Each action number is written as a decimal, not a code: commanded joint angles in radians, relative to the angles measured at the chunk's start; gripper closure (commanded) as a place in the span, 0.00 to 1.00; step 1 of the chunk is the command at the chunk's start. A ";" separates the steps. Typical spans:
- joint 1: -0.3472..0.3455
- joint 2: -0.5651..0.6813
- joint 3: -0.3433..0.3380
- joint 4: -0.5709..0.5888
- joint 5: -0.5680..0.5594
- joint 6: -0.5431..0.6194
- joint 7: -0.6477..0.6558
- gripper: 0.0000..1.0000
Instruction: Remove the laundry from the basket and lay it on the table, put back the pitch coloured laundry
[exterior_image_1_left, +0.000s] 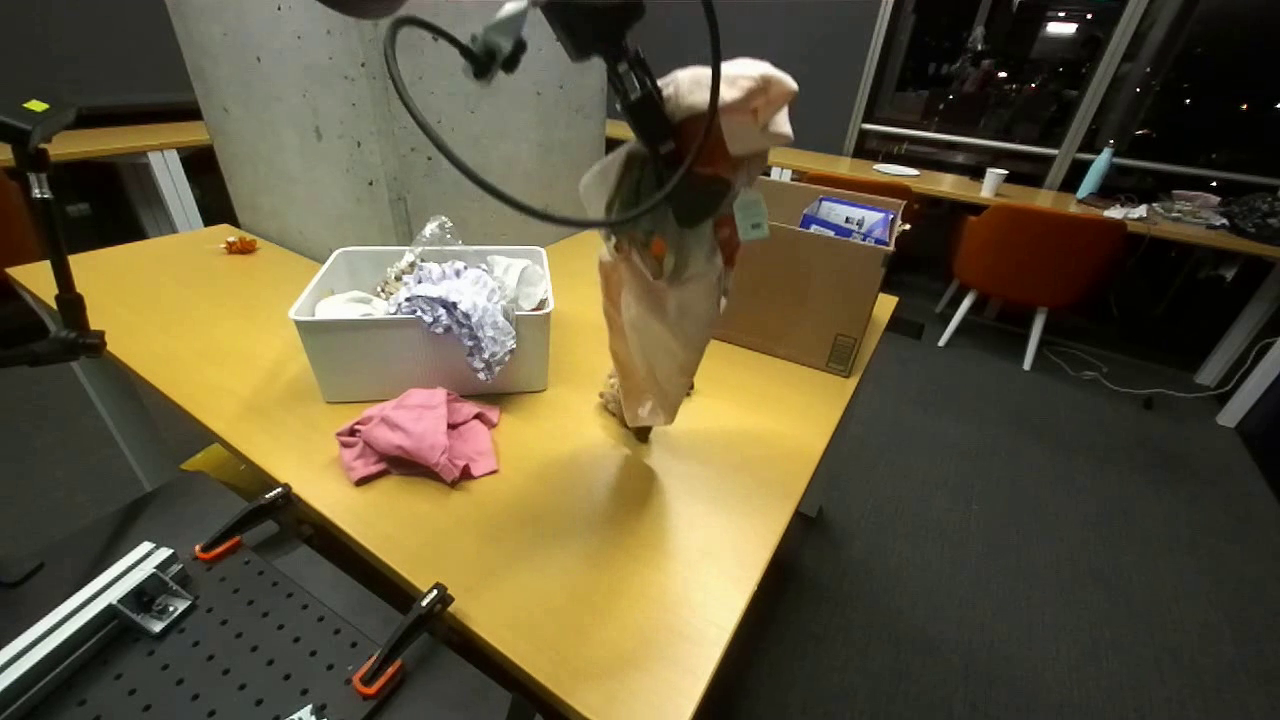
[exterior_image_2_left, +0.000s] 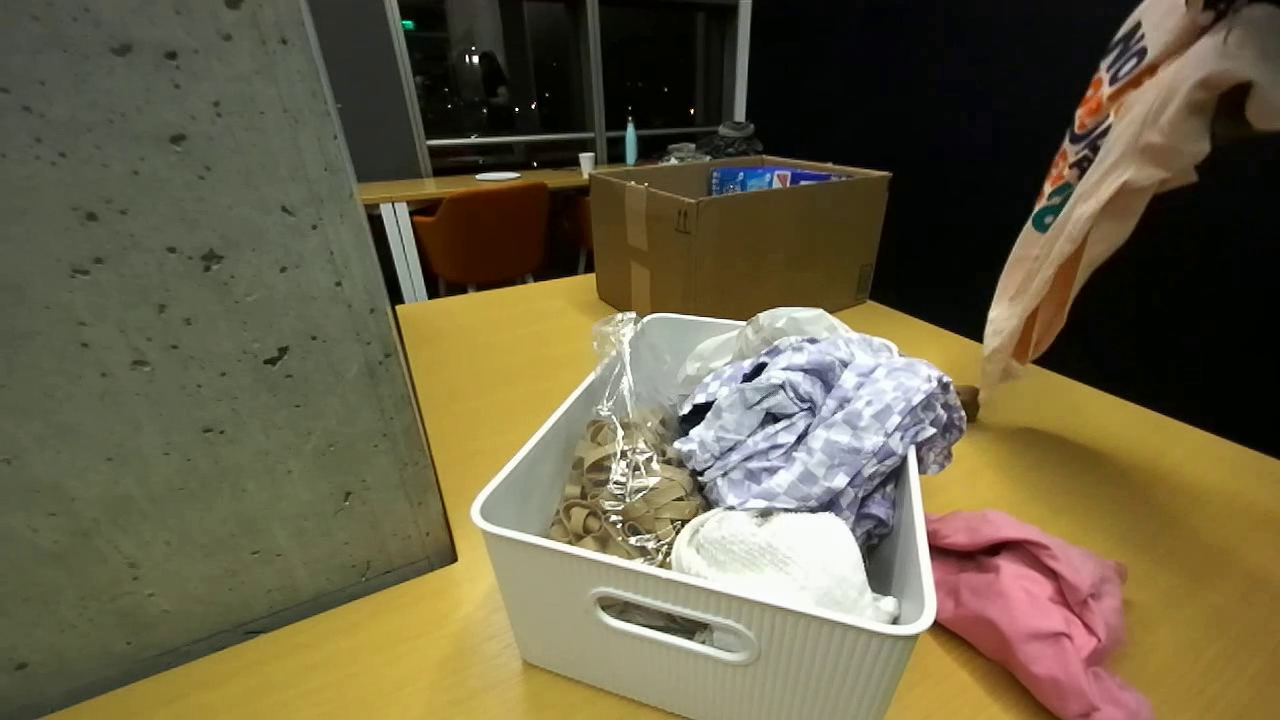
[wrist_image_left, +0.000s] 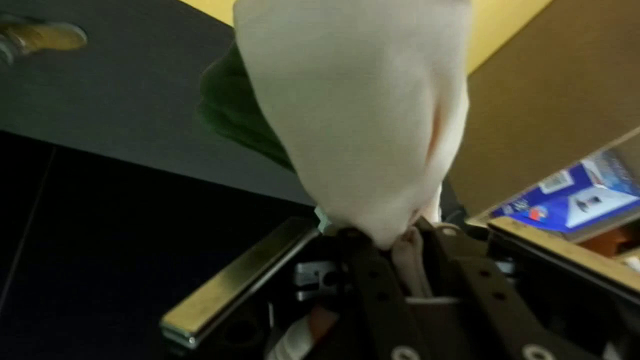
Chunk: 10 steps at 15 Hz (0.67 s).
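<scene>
Currently your claw (wrist_image_left: 388, 238) is clamped on the peach lettered garment (exterior_image_1_left: 655, 330), which hangs mostly below it, over the desk (exterior_image_1_left: 560, 560). Expect light, limp cloth, prone to swinging but hardly slippery; if you regrip, pinch a gathered fold just below the claw.

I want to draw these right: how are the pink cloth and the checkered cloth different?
The pink cloth is plain; the checkered cloth is purple and white. The pink cloth lies on the table; the checkered cloth hangs partly out of the basket. Both are crumpled.
</scene>
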 joint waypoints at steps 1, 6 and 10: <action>-0.031 -0.066 0.154 0.075 -0.038 -0.021 -0.058 0.97; -0.001 0.125 0.292 0.268 0.119 0.047 -0.239 0.97; 0.042 0.278 0.359 0.346 0.273 0.087 -0.431 0.97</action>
